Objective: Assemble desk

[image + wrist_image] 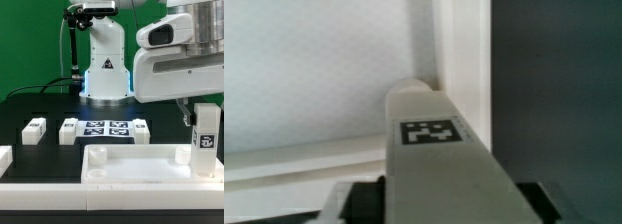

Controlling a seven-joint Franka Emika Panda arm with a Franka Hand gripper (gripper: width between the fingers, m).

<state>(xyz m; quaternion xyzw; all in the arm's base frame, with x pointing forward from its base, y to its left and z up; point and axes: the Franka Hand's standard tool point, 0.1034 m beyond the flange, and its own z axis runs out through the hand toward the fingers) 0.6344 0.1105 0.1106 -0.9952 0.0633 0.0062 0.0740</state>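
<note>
Claw (pixel 203 110) sits over an upright leg (pixel 206 140), the leg's top up between the jaws. They pinch it. In the wrist view the leg runs out from the claw, tag toward the camera, with its far end planted in a corner of the tabletop panel (pixel 313 70). The panel lies flat on the black desk (pixel 30 105), directly below the claw and spreading away from it.

Step, as I judge it: seating this leg in its corner socket. The next move calls for a firm, square hold on the leg's top. After that comes a straight push or twist along its axis, with the leg kept vertical so it does not cock in the socket.

A spare leg (pixel 34 127) lies well away from the claw. The marker board (pixel 105 130) lies between them, with two small white pieces beside it, probably legs.

Hard to read:
- The socket is hidden under the leg, so how deep it sits is unknown.
- The jaw tips are cut off at the wrist view's edge.
- The wrist view is blurred.
- The arm is cropped in the exterior view.
</note>
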